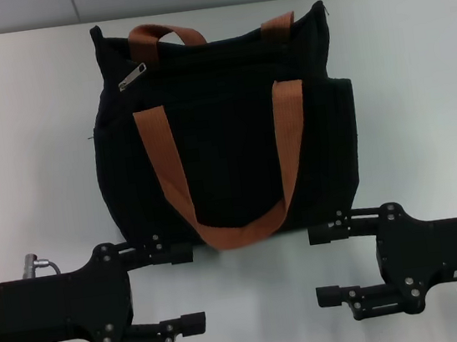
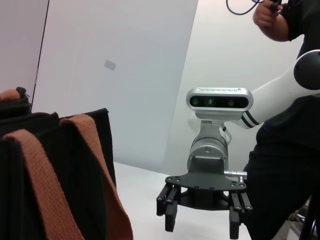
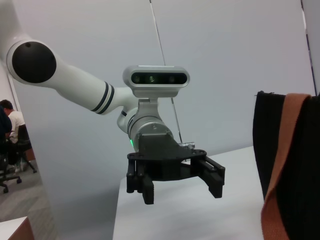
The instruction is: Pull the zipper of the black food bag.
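1. Hovering low at the near edge of the tabletop (image 1: 23, 147), the left claw (image 1: 185, 286) has its fingers spread wide and holds nothing; its upper finger reaches up to the bag's near edge, though whether it touches cannot be told.
2. Opposite it, the right claw (image 1: 325, 265) mirrors that pose, equally wide and empty, so the pair looks staged for a start, one to steady and one to pull.
3. Between and beyond them lies the black food bag (image 1: 221, 113) with its orange-brown straps (image 1: 161, 171) draped toward the robot.
4. The zipper (image 1: 133, 75) sits at the far left corner, well apart from both claws.
5. No readable writing shows on the bag; a small label on the right claw's body is too small to read.
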Action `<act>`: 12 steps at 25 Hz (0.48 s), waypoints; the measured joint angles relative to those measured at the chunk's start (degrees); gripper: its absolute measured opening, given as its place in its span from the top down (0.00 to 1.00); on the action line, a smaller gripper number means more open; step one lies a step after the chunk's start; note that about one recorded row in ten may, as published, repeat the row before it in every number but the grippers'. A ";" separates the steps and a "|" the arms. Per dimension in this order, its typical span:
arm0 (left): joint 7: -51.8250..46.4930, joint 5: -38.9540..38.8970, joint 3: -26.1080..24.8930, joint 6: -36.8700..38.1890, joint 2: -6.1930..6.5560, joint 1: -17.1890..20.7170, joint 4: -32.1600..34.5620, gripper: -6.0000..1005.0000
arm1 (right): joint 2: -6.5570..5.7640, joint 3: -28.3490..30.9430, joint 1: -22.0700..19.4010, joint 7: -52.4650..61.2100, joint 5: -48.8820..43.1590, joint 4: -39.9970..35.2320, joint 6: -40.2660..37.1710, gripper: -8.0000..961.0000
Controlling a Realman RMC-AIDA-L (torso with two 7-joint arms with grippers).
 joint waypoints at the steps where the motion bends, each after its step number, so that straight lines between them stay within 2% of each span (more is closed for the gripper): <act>1: 0.00 0.00 0.00 0.00 0.00 -0.02 0.00 0.19 | 0.00 -0.08 0.04 -0.01 -0.01 0.05 0.00 0.25; 12: 0.00 0.01 0.00 0.00 -0.05 -0.10 0.00 0.20 | 0.00 -0.15 0.30 -0.03 -0.02 0.17 0.03 0.25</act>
